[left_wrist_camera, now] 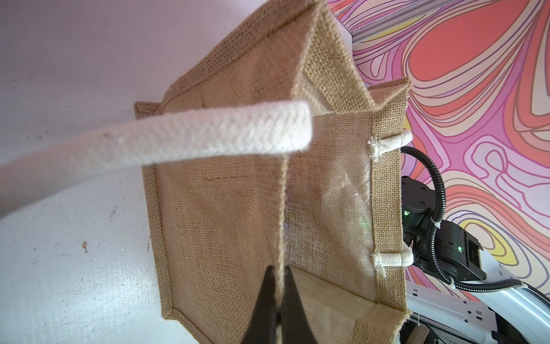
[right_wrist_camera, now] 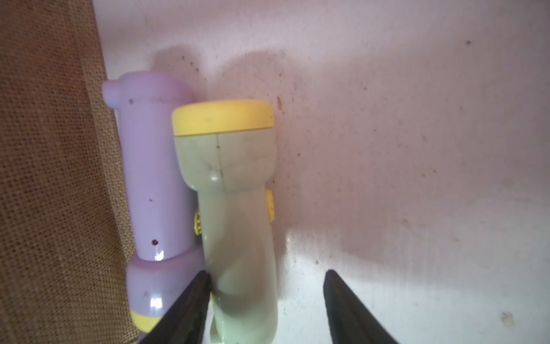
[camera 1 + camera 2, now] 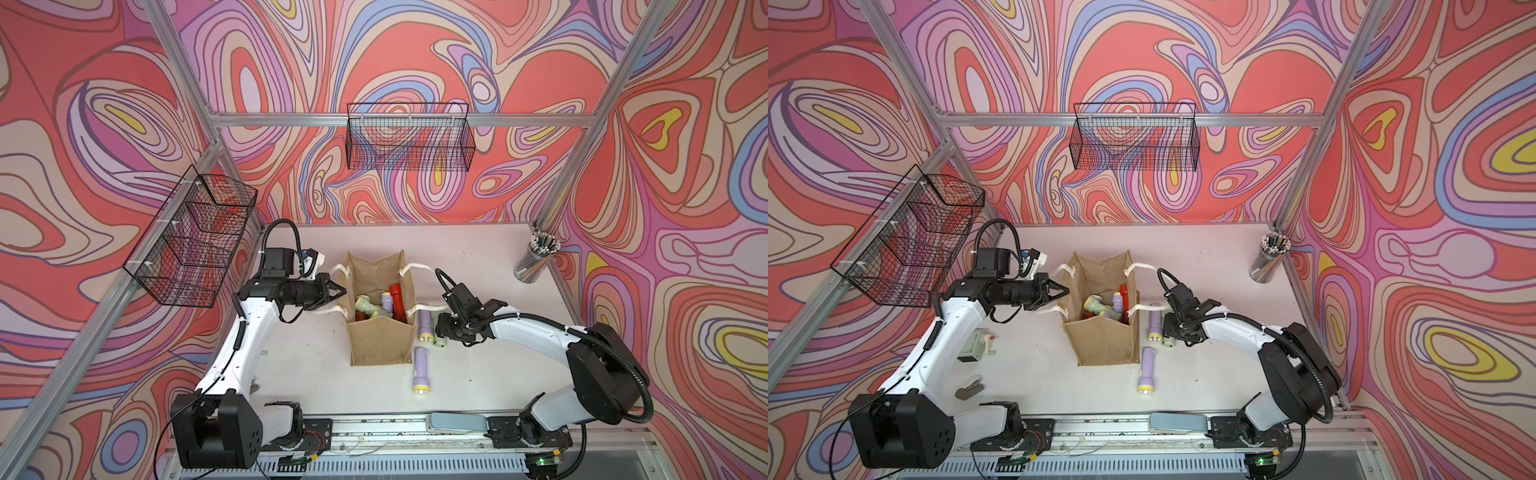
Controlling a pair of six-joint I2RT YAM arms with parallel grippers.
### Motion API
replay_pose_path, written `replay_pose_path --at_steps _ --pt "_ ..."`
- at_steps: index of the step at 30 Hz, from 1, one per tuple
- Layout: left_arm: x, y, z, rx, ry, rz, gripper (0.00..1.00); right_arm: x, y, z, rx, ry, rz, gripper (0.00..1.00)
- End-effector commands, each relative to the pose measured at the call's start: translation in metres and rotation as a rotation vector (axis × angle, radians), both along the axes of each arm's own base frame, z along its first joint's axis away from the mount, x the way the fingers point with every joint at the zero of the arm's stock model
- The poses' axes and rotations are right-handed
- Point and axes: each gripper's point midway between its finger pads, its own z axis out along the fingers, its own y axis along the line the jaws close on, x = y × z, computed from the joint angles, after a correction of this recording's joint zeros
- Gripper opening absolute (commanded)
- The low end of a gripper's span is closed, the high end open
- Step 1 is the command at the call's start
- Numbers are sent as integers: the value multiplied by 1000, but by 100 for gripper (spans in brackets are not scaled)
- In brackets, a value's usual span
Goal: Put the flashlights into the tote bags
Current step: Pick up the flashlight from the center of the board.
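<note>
The tan jute tote bag stands upright mid-table, seen in both top views. My left gripper is shut on the bag's left rim. Several flashlights lie inside the bag, red, lilac and pale green. To the bag's right a lilac flashlight lies against its wall, and a pale green flashlight with a yellow head lies beside it. My right gripper is open around the green one. One finger touches it; the other stands apart from it. Another lilac flashlight lies nearer the front.
A cup of pencils stands at the back right corner. Black wire baskets hang on the back wall and the left wall. A small grey-green device sits under my left arm. A blue-grey pedal lies at the front rail.
</note>
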Motion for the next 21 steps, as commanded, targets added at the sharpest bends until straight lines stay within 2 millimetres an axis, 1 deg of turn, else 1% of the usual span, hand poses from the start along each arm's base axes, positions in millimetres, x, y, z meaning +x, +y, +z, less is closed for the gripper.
replay_pose_path --at_steps 1,4,8,13,16,18,21 --pt "5 2 0 14 -19 3 4 -9 -14 -5 -71 49 -9 58" --pt "5 2 0 12 -17 3 4 -16 -19 -9 -85 81 -22 57" --pt "7 2 -1 12 -16 7 4 -20 -21 -18 -103 103 -14 57" --pt "7 2 0 10 -15 7 4 -13 -16 -30 -128 125 35 57" --pt "7 2 0 13 -15 10 4 -14 -18 -38 -162 158 47 57" --pt "7 3 -1 16 -12 13 4 -16 -20 -41 -176 171 47 54" --pt "8 3 -1 14 -11 13 4 -20 -24 -42 -183 184 42 46"
